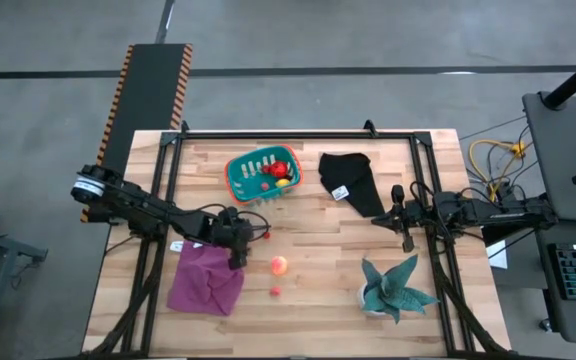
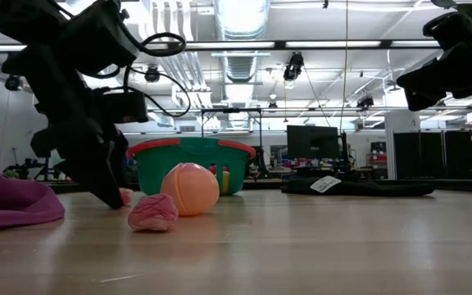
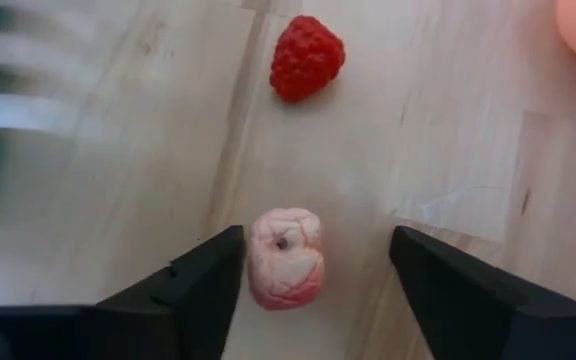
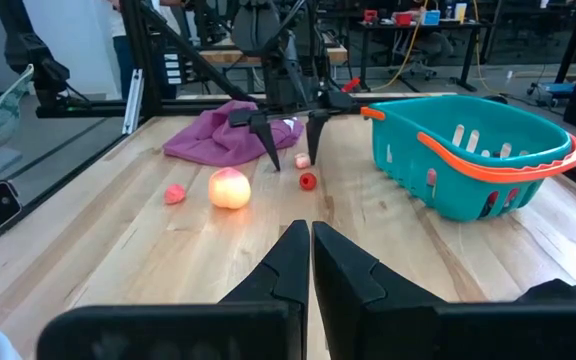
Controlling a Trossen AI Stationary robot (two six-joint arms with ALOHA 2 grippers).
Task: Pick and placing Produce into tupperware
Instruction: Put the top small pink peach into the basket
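The left pincer (image 3: 313, 275) stands wide at the bench (image 1: 318, 300), its tips either side of a small pink piece (image 3: 285, 256) that it has not yet gripped, just beside the purple cloth (image 1: 206, 280) and well short of the basket (image 1: 238, 180). The piece is small and lumpy and sits nearer one finger, so the closing jaws could nudge it aside or pinch it off-centre and drop it; the raspberry (image 3: 306, 57) and peach (image 1: 279, 265) close by could be knocked. The right pincer (image 4: 310, 250) waits shut near the black cloth (image 1: 353, 180).
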